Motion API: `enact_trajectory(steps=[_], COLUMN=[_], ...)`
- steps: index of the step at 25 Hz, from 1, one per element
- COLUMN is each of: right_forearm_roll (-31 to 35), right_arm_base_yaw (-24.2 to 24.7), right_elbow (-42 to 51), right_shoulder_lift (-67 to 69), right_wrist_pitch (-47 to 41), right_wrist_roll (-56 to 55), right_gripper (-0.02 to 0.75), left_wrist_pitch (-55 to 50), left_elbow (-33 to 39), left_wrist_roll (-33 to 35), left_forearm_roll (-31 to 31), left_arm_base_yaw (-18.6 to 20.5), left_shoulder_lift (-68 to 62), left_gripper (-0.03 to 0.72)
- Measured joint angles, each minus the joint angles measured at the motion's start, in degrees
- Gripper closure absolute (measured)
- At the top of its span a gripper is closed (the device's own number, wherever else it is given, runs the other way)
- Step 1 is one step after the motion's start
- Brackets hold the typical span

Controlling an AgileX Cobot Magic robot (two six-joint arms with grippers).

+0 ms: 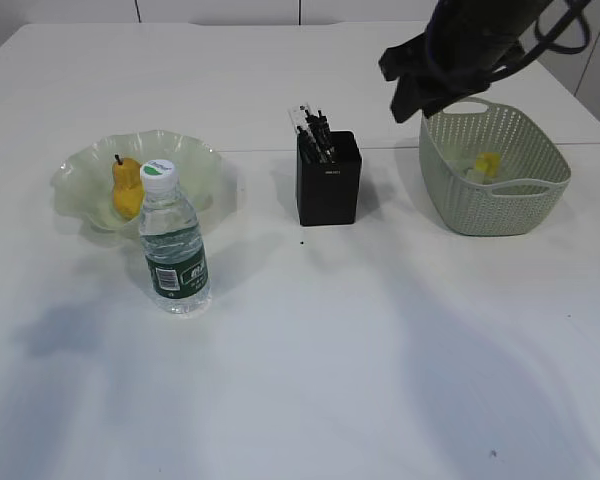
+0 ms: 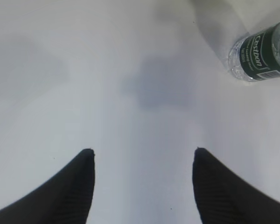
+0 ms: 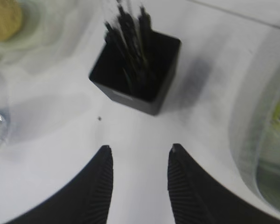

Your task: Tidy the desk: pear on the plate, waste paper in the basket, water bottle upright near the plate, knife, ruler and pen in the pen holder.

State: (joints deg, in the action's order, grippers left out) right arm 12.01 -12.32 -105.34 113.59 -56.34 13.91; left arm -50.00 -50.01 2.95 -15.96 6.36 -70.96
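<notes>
The right tool [image 3: 140,154] hung empty, jaws parted, over bare table [image 1: 380,340] at the basket's [image 1: 460,215] ten o'clock; yellow waste paper [image 1: 488,163] already lay inside. The left tool [image 2: 143,156] was spread and empty too. Withdrawing well meant lifting straight, clear of the pen holder [image 1: 328,185].

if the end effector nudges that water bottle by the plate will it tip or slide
The water bottle stands upright, tall and narrow, so a push near its white cap would probably tip it. It looks nearly full, so likely heavy enough to resist a low nudge. Once down, its round body could roll.
</notes>
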Motion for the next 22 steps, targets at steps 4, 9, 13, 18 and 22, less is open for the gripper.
enact_trajectory(steps=[4, 9, 13, 18, 22], right_forearm_roll=[-8.34, -10.88, -13.67, -14.95, -14.95], right_arm_base_yaw=[0.0, 0.1, 0.1, 0.23, 0.34], right_elbow=[0.0, 3.79, 12.0, 25.34, 34.5], right_shoulder_lift=[-3.46, -9.38, -15.42, -23.22, -28.33], right_wrist_pitch=[-9.31, -11.79, -12.0, -9.98, -7.69], right_wrist_roll=[-6.72, -8.05, -8.18, -7.51, -6.47], right_gripper=[0.445, 0.444, 0.444, 0.444, 0.444], left_wrist_pitch=[-0.11, -1.67, -3.38, -5.79, -8.73], left_elbow=[0.0, 0.0, 0.0, 0.0, 0.0], left_wrist_roll=[0.0, 0.0, 0.0, 0.0, 0.0], left_forearm_roll=[0.25, 3.12, 5.63, 6.88, 7.1], left_arm_base_yaw=[0.0, 0.0, 0.0, 0.0, 0.0], left_shoulder_lift=[0.0, 0.14, 2.82, 8.32, 12.98], left_gripper=[0.222, 0.222, 0.222, 0.222, 0.222])
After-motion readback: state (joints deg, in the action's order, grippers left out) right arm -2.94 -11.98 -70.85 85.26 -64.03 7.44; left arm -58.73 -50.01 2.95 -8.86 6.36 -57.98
